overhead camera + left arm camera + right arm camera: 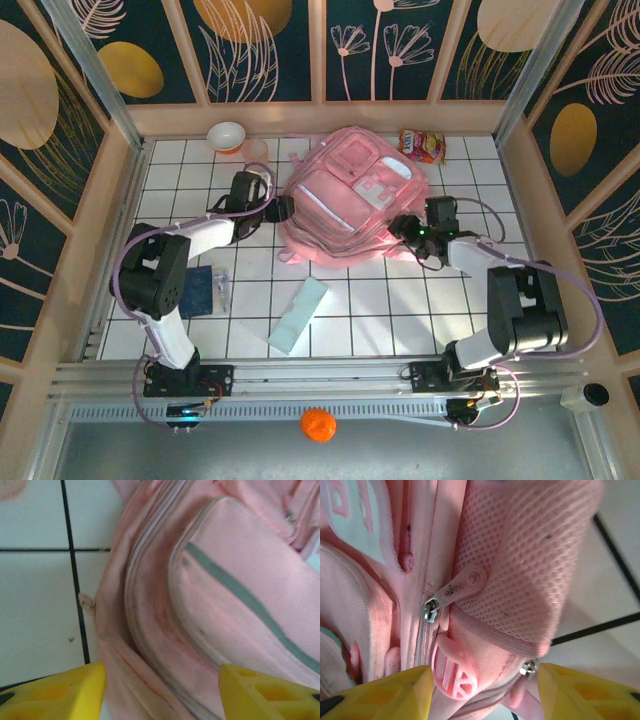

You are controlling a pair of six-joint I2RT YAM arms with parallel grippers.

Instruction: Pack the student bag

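I judge the student bag (355, 195) soft and floppy at the table's (400, 300) far middle; my left gripper (161, 674) and right gripper (485, 671) stand spread astride its seams; I'd pinch stiff piping, not slack cloth.

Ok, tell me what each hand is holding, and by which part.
Cannot be told. The left hand straddles the side edge of the student bag, the right hand its zip pulls beside the mesh pocket; neither visibly pinches the fabric.
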